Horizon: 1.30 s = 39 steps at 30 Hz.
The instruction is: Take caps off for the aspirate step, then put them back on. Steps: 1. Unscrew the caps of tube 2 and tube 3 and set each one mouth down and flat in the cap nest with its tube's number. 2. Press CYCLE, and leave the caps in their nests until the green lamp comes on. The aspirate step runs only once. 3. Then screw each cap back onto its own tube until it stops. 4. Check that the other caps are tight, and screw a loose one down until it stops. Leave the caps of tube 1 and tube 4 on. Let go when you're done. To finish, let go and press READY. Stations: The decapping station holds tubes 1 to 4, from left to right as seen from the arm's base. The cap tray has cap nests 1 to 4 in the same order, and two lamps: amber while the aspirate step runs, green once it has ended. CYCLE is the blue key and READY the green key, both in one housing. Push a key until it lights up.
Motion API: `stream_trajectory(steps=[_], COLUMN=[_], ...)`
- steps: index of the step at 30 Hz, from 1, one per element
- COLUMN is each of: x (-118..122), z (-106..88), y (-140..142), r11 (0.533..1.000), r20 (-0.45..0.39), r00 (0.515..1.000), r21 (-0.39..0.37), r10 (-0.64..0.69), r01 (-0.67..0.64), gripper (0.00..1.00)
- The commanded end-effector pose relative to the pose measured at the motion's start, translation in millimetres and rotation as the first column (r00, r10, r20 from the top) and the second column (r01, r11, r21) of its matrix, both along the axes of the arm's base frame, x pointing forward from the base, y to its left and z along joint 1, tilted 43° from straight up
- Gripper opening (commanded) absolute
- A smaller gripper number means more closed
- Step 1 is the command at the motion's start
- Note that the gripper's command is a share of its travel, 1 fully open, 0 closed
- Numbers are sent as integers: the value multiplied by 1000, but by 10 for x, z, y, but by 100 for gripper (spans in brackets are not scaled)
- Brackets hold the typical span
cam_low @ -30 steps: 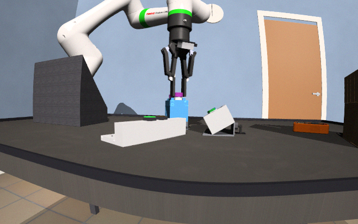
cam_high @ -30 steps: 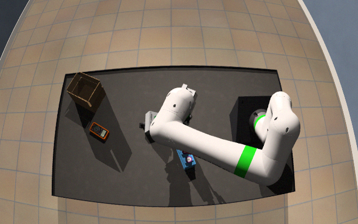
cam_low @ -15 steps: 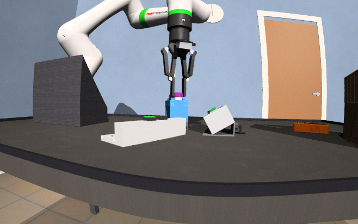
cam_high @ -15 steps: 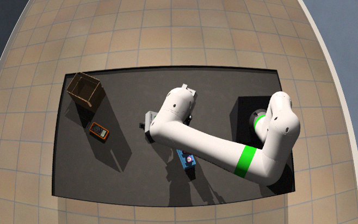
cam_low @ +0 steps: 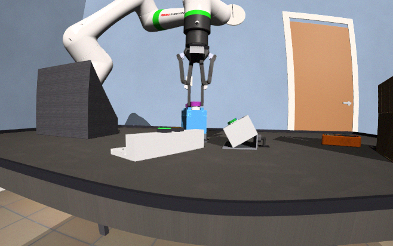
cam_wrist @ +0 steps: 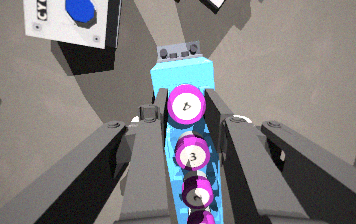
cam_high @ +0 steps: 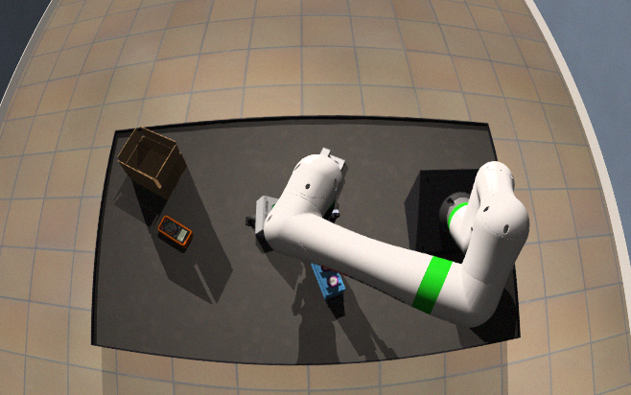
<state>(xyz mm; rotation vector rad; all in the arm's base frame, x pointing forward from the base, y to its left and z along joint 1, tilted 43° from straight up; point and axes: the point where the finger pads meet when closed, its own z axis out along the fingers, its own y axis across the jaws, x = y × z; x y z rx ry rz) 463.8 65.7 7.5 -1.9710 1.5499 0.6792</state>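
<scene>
The blue decapping station (cam_wrist: pixel 182 75) holds a row of tubes with magenta caps. Cap 4 (cam_wrist: pixel 186 105) is the farthest in the wrist view, then cap 3 (cam_wrist: pixel 191 156) and cap 2 (cam_wrist: pixel 198 192); all sit on their tubes. My gripper (cam_wrist: pixel 185 102) hangs straight down over the station (cam_low: pixel 194 119), and its two fingers press on both sides of cap 4 (cam_low: pixel 195 104). The white cap tray (cam_low: pixel 161 143) lies in front of the station, with its green lamp (cam_low: pixel 163 128) lit. The key housing (cam_low: pixel 240 131) stands to the right; its blue CYCLE key (cam_wrist: pixel 80 10) shows in the wrist view.
A dark wedge block (cam_low: pixel 71 101) holds the arm's base. An open cardboard box (cam_high: pixel 151 160) and an orange multimeter (cam_high: pixel 175 231) lie at the far side of the table. My forearm covers most of the station in the overhead view.
</scene>
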Motion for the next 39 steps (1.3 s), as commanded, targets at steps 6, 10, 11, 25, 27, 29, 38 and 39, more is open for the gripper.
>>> stream_trajectory(steps=[6,10,11,25,27,29,38,39], x=[5,5,5,16,19,23,94,157], z=[3,5,5,137,180,224,297,258], y=[-7,-8,-8,-131,-172,-213,-357,-395], r11=[997,997,997,997,997,997,991,988], r20=[-69,-69,-69,-69,-69,-69,-125,-142], r00=[995,995,995,995,995,995,983,978], r21=[-11,-11,-11,-11,-11,-11,-22,-26], r10=[-76,-76,-76,-76,-76,-76,-137,-155], r01=[75,75,75,75,75,75,135,153], gripper=[30,41,41,41,41,41,10,10])
